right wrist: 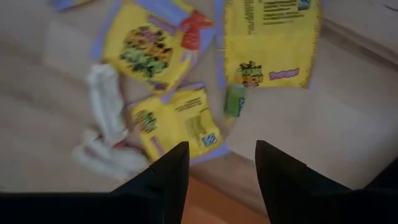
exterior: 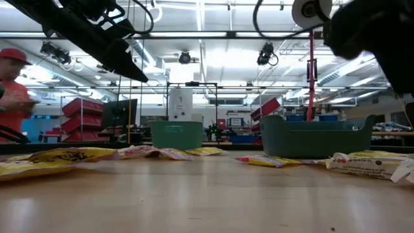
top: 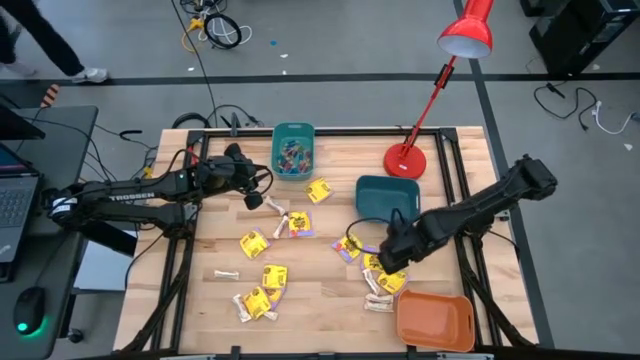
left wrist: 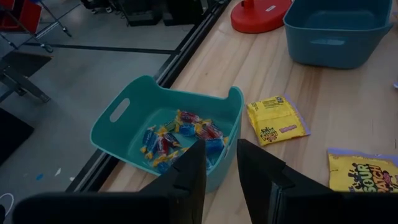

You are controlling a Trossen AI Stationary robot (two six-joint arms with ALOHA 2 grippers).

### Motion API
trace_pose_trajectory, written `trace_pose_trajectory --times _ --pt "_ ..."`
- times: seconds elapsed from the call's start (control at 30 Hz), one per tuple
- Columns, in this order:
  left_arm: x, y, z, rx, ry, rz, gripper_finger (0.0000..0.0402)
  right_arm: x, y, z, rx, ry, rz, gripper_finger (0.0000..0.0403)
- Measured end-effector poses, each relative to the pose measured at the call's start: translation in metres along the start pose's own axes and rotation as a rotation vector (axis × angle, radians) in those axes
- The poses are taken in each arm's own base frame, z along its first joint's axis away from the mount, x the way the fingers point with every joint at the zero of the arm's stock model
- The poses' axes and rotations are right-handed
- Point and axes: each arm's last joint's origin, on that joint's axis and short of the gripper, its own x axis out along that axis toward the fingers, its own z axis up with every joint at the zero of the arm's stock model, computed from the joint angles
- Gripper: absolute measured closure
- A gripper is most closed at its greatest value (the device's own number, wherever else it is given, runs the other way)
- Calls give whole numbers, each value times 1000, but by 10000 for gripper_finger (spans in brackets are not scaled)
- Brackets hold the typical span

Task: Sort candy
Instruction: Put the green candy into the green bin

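Small sweets (top: 291, 156) in the far bin (top: 294, 131), packets (top: 262, 288) scattered mid-table, lamp base (top: 405, 158) behind the middle bin (top: 385, 195)

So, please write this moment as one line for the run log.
left gripper: open, empty, by light teal bin | right gripper: open, empty, over yellow packets near orange bin | candy: mostly on table

Yellow candy packets (top: 254, 243), teal bin (top: 293, 150), orange bin (top: 435, 320).
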Motion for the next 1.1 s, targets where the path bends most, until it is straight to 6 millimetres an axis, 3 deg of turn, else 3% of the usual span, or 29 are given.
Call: trace_pose_trajectory --times 0.47,1.1 --pt "0 0 0 24 0 0 308 58 20 3 -88 14 -210 234" --pt "0 0 0 22 2 -1 308 88 18 11 -130 -1 -260 240"
